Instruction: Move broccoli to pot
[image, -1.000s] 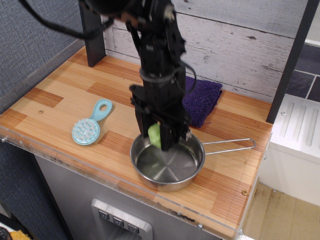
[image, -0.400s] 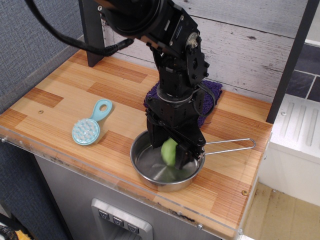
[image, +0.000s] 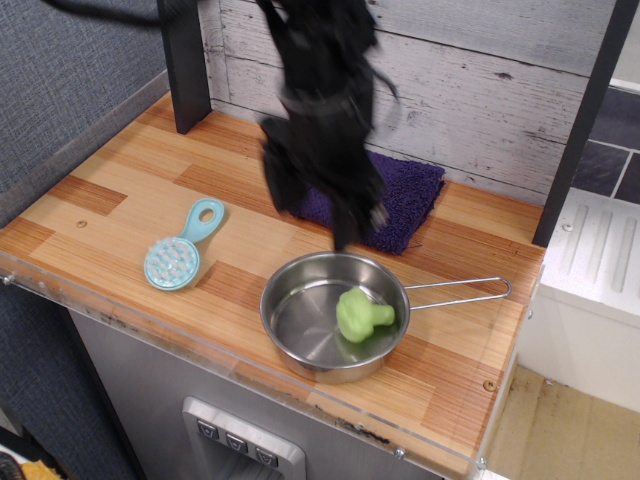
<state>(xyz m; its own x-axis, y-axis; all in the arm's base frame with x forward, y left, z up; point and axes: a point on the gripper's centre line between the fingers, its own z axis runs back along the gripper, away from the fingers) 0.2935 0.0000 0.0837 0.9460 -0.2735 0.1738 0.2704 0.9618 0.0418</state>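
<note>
The small light-green plastic broccoli (image: 362, 314) lies on its side inside the shallow round stainless-steel pot (image: 300, 335), toward the pot's right wall, its lumpy head to the left and its stem pointing right. The black jaws (image: 345, 225) hang above and beyond the pot's far rim, clear of the broccoli; motion blur hides whether they are spread or pressed together. On the wooden surface (image: 120, 200), a light-blue round brush (image: 180, 252) lies left of the pot, and a purple scrub pad (image: 405, 200) sits behind it.
</note>
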